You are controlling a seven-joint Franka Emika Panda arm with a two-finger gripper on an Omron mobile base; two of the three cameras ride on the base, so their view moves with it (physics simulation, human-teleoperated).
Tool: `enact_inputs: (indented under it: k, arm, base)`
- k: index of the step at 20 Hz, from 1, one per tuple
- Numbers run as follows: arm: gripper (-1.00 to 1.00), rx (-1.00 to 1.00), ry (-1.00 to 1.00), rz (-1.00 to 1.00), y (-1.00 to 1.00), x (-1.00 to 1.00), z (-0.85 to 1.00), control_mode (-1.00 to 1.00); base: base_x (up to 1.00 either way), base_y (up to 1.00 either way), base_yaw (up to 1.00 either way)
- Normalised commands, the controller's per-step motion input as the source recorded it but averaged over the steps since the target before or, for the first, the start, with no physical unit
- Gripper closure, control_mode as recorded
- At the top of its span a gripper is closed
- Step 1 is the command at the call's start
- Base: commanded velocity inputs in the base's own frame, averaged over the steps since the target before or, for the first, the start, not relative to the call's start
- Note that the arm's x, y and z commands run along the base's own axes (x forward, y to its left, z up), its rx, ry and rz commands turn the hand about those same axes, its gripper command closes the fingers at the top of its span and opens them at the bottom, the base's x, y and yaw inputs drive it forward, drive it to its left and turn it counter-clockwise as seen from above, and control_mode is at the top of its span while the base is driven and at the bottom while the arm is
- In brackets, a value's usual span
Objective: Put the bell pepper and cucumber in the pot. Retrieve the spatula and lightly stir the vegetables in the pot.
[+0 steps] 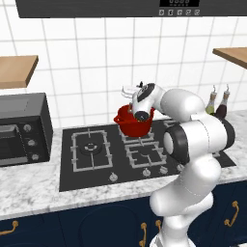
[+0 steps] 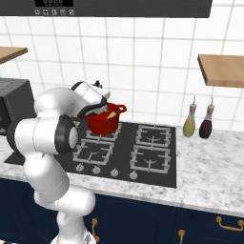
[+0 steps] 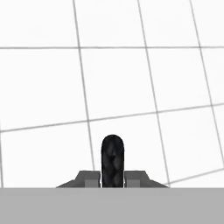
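Red pot (image 1: 135,123) sits on the rear burner, something pale inside, possibly vegetables. Tool (image 3: 112,162) is closed and empty, facing wall tiles. Next move likely means finding the spatula.

Arm (image 1: 193,144) bent forward, fingers (image 3: 112,159) pressed together

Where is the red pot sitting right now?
The glossy red pot sits on the black stovetop's rear-middle burner, close to the tiled wall, partly hidden behind the white arm in both base views.
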Motion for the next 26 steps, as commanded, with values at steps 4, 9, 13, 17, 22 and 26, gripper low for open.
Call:
enact_inputs:
  k: [4, 9, 13, 17, 22, 26]
  arm:
    - [1.0, 0.0, 0.0, 0.02, 0.0, 0.24, -0.25, -1.0]
    - [1.0, 0.0, 0.0, 0.02, 0.0, 0.24, -0.23, -1.0]
    - [1.0, 0.0, 0.0, 0.03, 0.0, 0.21, -0.22, -1.0]
    - [1.0, -0.01, 0.0, 0.04, 0.0, 0.14, -0.21, -1.0]
    - [1.0, -0.03, 0.0, 0.05, 0.0, 0.05, -0.14, -1.0]
    - [1.0, -0.06, 0.0, 0.05, 0.05, 0.0, -0.04, -1.0]
  base:
    - [0.0, 0.0, 0.0]
    - [0.0, 0.0, 0.0]
    - [0.0, 0.0, 0.0]
    - [0.0, 0.0, 0.0]
    - [0.0, 0.0, 0.0]
    - [0.0, 0.0, 0.0]
